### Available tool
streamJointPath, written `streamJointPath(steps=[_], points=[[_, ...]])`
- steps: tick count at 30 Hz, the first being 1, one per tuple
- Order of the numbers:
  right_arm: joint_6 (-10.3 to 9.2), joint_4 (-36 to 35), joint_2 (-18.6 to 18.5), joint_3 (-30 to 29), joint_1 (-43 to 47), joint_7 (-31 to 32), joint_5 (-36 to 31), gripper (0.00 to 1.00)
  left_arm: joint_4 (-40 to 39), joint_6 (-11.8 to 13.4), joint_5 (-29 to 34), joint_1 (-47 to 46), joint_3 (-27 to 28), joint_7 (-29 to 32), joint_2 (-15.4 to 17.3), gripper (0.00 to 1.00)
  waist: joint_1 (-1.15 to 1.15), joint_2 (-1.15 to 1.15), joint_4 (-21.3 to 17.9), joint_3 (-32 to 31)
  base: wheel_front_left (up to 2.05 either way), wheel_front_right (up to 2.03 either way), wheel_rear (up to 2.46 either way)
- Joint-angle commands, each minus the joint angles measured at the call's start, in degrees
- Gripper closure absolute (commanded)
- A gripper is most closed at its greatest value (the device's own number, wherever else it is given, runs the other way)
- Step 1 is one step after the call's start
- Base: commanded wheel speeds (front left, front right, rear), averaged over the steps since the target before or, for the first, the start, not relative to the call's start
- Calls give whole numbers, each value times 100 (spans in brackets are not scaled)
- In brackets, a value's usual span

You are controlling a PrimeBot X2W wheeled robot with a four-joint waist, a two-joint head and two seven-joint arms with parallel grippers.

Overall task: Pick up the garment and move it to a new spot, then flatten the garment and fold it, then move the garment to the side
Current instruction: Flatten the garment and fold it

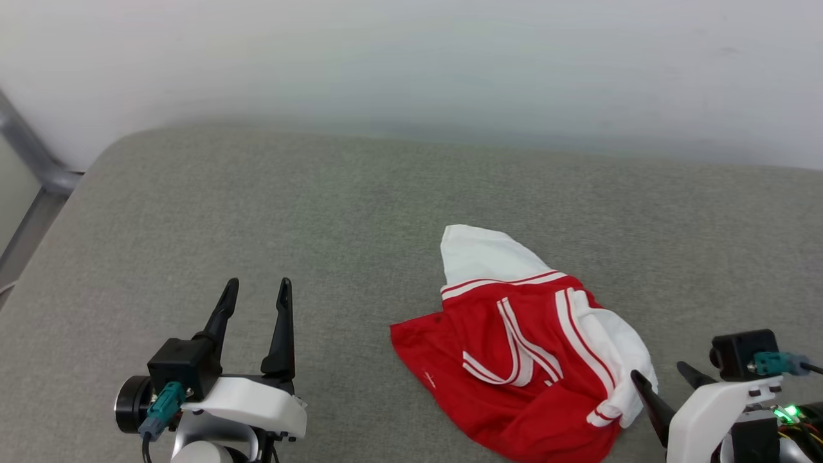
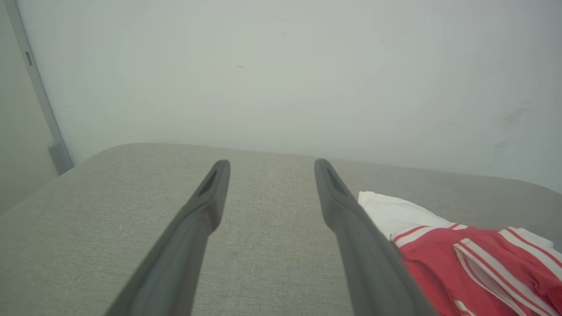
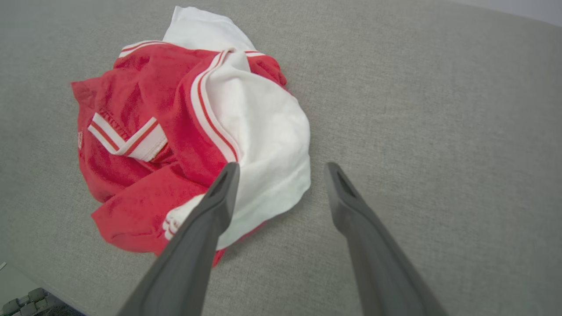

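Crumpled red-and-white jersey shirt (image 1: pixel 514 347) on grey fabric tabletop (image 1: pixel 321 212) before pale wall (image 1: pixel 411 64); right gripper (image 1: pixel 657 372) released just beside, left gripper (image 1: pixel 258 286) released, apart

Our left gripper (image 1: pixel 259 283) sits at seven o'clock in the head view. Its two dark fingers are spread wide and point toward twelve. Our right gripper (image 1: pixel 657 370) sits low at four o'clock, its fingers also parted and leaning toward eleven. The white left wrist (image 1: pixel 247 402) and right wrist (image 1: pixel 714 405) sit behind them, near six o'clock of each.
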Motion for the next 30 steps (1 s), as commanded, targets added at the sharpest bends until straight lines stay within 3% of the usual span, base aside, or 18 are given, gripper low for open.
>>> streamJointPath(steps=[1,9,11,21,30], points=[[-4,29,-69,48,-86,68,65,0,-28,19,25,-60,27,-37,-24,0,-1,0,117,103,0,0,0],[-4,530,-537,487,-320,948,609,0,-23,-56,116,-147,126,-77,-214,0,-1,0,449,373,0,0,0],[-4,588,-566,498,-340,1035,697,100,-1,-72,133,-152,160,-82,-256,0,-1,0,469,391,0,0,0],[-4,425,-800,256,-833,685,505,100,3,-193,248,-32,373,-75,-353,0,-1,0,157,310,0,0,0],[-5,878,-307,-1173,-495,347,132,100,59,-275,263,43,427,-75,-395,0,-1,0,-245,166,0,0,0]])
